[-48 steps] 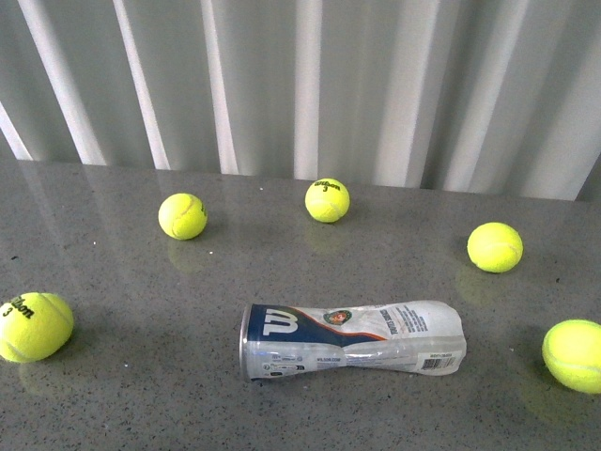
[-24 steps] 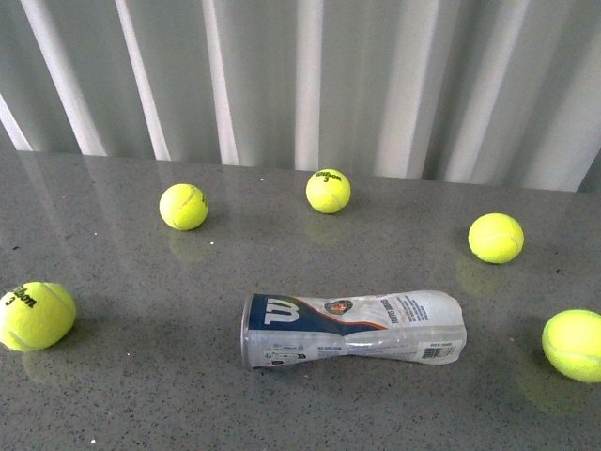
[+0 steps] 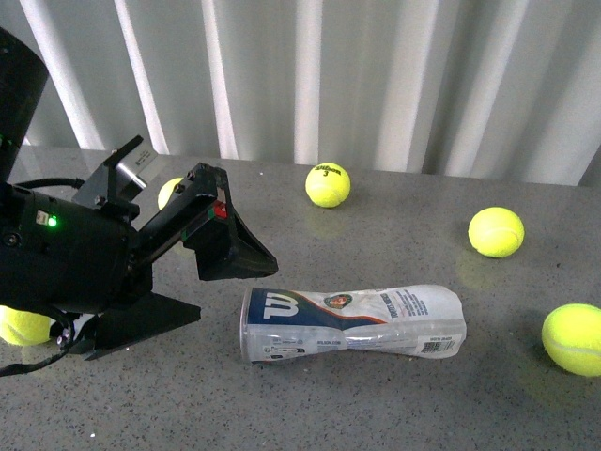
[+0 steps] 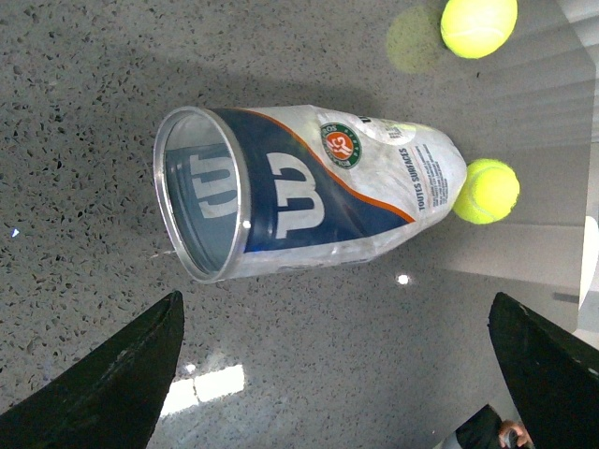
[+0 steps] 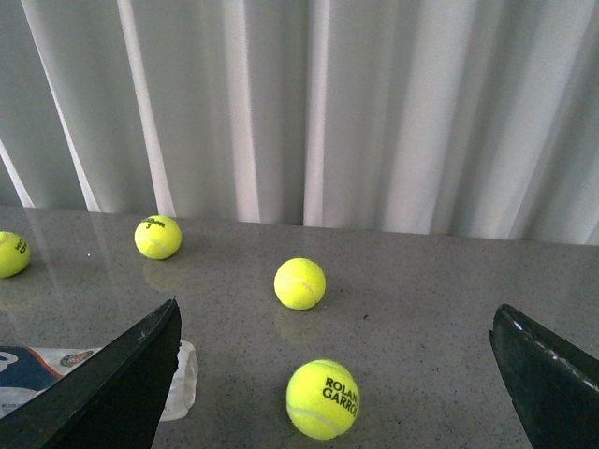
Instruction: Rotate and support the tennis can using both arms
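The tennis can [image 3: 352, 321] lies on its side on the grey table, its metal rim toward the left and its dented clear end toward the right. My left gripper [image 3: 235, 289] is open just left of the rim, not touching it. In the left wrist view the can [image 4: 299, 192] lies beyond the open gripper [image 4: 335, 301], with the rim's open mouth [image 4: 201, 206] facing the camera. My right gripper [image 5: 337, 311] is open and empty. Only part of the can shows beside one finger [image 5: 122, 383]. The right arm is out of the front view.
Yellow tennis balls lie around the can: one at the back [image 3: 327, 184], two on the right [image 3: 495, 231] [image 3: 573, 338], two partly hidden behind the left arm [image 3: 19, 327]. Two balls [image 5: 299, 283] [image 5: 323, 399] lie between the right gripper's fingers. White curtain [image 3: 376, 75] stands behind the table.
My left arm has come into the front view from the left, its open gripper now beside the can's rim. The can and balls lie where they were.
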You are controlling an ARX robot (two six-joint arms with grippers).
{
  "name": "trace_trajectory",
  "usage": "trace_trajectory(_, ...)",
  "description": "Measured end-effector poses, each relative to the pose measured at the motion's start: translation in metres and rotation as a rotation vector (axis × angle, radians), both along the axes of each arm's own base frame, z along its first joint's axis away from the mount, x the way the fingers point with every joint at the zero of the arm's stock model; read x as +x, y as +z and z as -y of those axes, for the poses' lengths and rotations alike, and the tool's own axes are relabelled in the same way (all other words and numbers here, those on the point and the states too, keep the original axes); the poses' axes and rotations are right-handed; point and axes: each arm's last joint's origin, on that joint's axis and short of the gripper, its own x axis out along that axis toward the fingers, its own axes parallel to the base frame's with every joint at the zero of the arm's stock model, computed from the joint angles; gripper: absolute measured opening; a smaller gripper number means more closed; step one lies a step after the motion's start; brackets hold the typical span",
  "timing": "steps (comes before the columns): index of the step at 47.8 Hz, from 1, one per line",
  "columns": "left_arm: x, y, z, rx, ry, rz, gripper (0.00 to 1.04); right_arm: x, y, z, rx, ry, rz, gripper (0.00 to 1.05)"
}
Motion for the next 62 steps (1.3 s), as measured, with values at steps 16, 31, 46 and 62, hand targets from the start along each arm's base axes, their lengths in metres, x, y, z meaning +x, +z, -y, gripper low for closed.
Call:
trace_trajectory(16,0.012,-0.043,0.020,-0.050,0.038,-0.027,0.98,0.000,0.000,0.000,0.000,0.000,0.000,0.98)
trace_trajectory(31,0.018,-0.047,0.034,-0.154,0.061,-0.041,0.98,0.000,0.000,0.000,0.000,0.000,0.000,0.98)
trace_trajectory(46,0.019,-0.061,0.041,-0.210,0.102,-0.086,0.72,0.000,0.000,0.000,0.000,0.000,0.000,0.98)
trace_trajectory(62,0.018,-0.070,0.040,-0.224,0.141,-0.129,0.18,0.000,0.000,0.000,0.000,0.000,0.000,0.98)
